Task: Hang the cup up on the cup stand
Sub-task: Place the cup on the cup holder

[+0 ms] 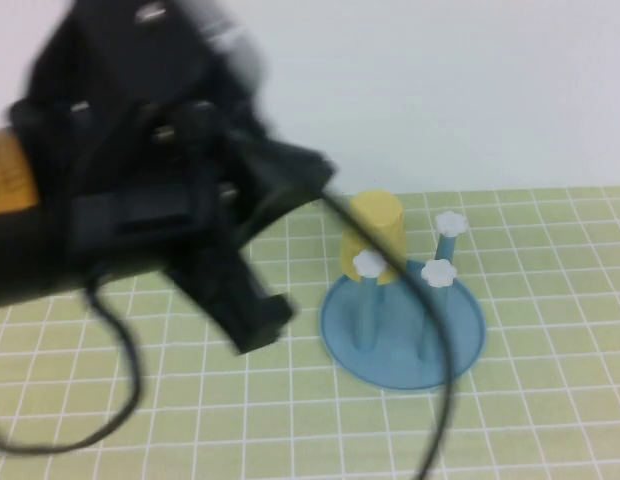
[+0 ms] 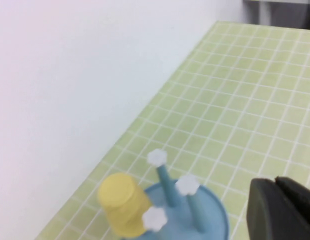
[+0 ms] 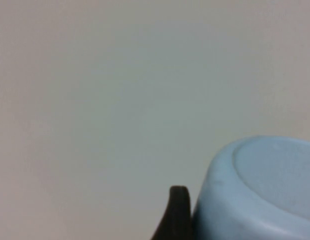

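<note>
The cup stand (image 1: pixel 460 340), a round blue base with white-capped pegs, is right of centre on the table; the left wrist view also shows the cup stand (image 2: pixel 215 217). A yellow cup (image 1: pixel 375 235) hangs upside down on its back-left peg. My left gripper (image 1: pixel 258 322) hovers left of the stand, and in its wrist view the left gripper (image 2: pixel 276 181) is shut and empty. The light blue cup (image 3: pixel 275 180) appears only in the right wrist view, bottom toward the camera, in front of the white wall. My right gripper (image 3: pixel 255 227) is shut on it, with one black finger (image 3: pixel 177 215) against its side.
The green gridded table mat (image 1: pixel 550 420) spreads round the stand, and a white wall (image 1: pixel 440 90) rises just behind it. A black cable (image 1: pixel 445 400) from my left arm hangs across the stand's front. The bulky left arm (image 1: pixel 120 180) hides the table's left part.
</note>
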You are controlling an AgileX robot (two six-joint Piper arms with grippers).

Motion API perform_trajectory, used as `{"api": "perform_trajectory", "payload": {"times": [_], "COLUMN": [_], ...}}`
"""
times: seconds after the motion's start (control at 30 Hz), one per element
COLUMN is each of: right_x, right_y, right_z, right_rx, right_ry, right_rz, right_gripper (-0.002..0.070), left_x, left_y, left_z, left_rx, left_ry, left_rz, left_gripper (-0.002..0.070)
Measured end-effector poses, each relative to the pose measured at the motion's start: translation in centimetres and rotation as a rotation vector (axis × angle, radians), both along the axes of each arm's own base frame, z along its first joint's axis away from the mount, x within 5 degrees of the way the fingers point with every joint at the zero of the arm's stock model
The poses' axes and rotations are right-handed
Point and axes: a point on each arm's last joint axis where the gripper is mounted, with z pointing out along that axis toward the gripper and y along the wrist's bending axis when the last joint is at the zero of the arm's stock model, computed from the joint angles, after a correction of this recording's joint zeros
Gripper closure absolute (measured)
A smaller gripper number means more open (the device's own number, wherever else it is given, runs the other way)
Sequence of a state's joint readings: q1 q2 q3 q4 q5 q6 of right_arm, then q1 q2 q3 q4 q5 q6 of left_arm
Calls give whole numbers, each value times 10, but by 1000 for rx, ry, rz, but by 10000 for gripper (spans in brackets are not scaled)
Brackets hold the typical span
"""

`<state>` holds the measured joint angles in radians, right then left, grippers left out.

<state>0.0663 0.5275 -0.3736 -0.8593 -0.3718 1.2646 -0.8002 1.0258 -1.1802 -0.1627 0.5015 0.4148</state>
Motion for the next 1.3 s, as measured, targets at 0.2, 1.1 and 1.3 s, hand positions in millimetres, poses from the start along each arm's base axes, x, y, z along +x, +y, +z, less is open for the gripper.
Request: {"api": "perform_trajectory", "payload": {"times": [0.2, 1.1, 1.3], "right_x": [39, 243, 255], "right_y": [9, 94, 102], "right_z": [18, -54, -67], "right_rx": [-239, -682, -704], "right_ry": [26, 119, 135], "right_rz": [49, 452, 454], "right_gripper": [65, 66, 66], "left_x": [-6, -2, -2], "left_y": [20, 24, 24], "left_z": [-14, -19, -19], "left_rx": [32, -59, -55], "left_ry": [-6, -26, -31], "left_rz": [93, 168, 169], "left_gripper": [675, 675, 675]}}
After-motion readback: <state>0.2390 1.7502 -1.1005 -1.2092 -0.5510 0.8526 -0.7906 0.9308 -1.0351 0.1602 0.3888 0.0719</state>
